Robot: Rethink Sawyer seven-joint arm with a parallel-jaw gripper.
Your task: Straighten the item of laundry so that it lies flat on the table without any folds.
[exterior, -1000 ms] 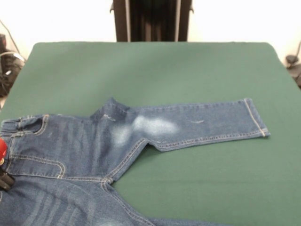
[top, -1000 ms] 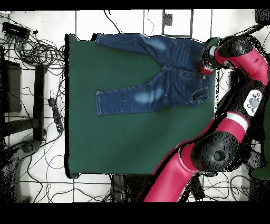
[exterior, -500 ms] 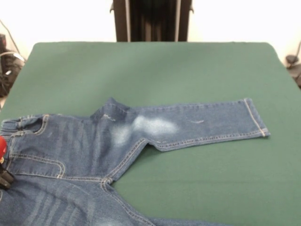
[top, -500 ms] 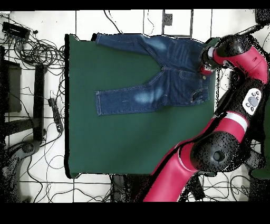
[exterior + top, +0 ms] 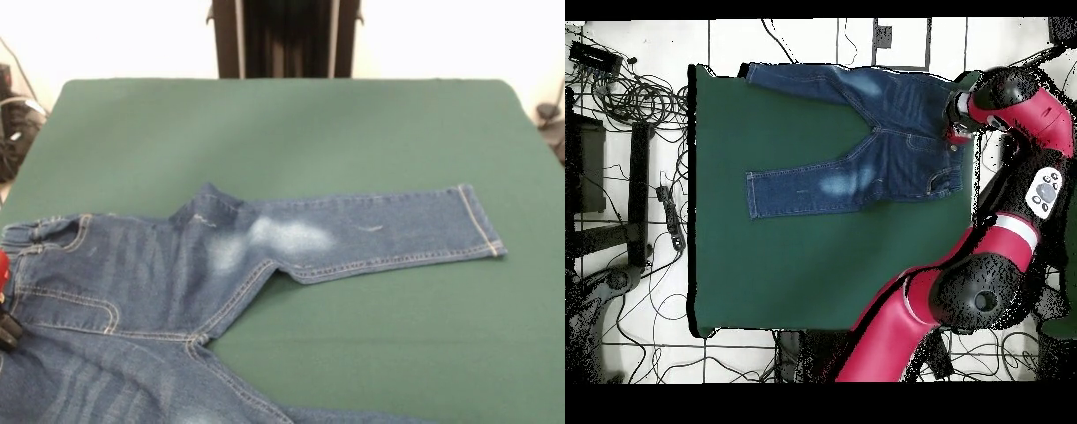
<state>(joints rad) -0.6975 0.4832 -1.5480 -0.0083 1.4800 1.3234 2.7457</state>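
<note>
Front view. Jeans: small blue denim pair, faded whitish thigh patch, tan stitching. They lie on the green table toward its near left part. One leg runs flat to the right and ends in a hemmed cuff. The other leg runs off the bottom edge. A small raised fold sits at the seat, above the crotch seam. Gripper: only a red and black sliver at the left edge, at the waistband. Whether it is open, closed or pinching the denim cannot be told.

Judgement on the step in hand: a pull at the waistband is best kept low and straight away from the cuffs, so the seat fold draws out without dragging the flat leg askew.

Overhead view. Jeans: at the table's top edge, waistband beside the right edge, legs spread in a V to the left. Gripper: over the waistband, below the red arm; contact seems likely, jaw opening hidden.
</note>
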